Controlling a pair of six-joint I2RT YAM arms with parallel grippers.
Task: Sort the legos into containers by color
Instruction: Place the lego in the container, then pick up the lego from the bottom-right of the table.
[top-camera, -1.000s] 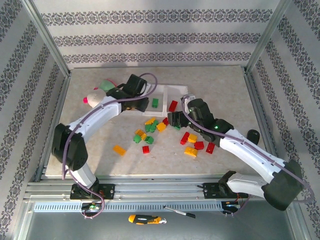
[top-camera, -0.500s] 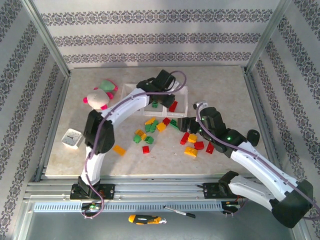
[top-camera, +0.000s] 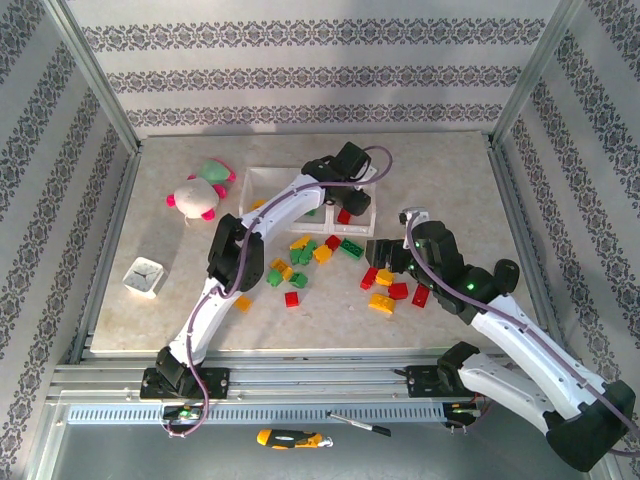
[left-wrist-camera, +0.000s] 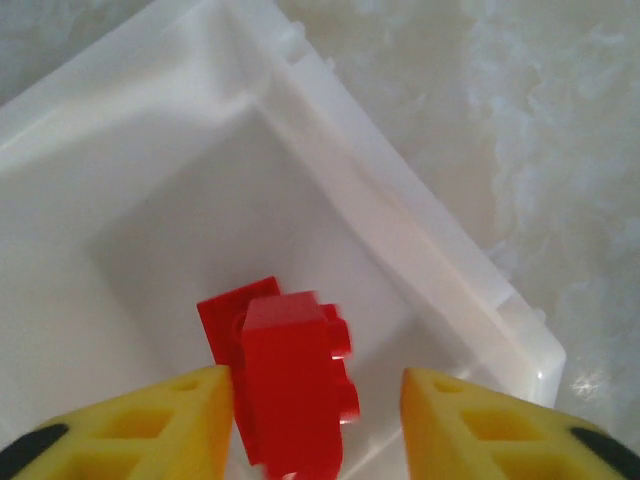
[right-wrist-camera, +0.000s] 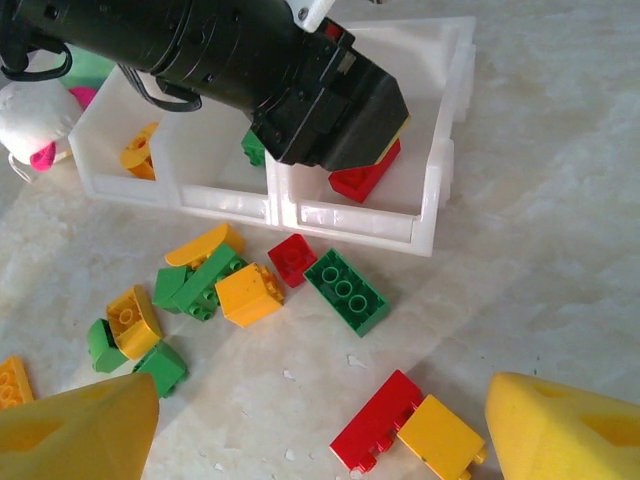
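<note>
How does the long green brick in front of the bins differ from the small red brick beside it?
Colour: the green brick is green, the red brick red. Shape: the green brick is long, the red brick shorter and nearly square. Both lie on the table, outside the bins.

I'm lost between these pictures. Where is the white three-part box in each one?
Top view: the white box sits in the upper middle of the picture.
Left wrist view: its end compartment is seen from above, with its corner at the lower right.
Right wrist view: it runs across the upper part.
Shared landmark: the red brick at that end compartment.
</note>
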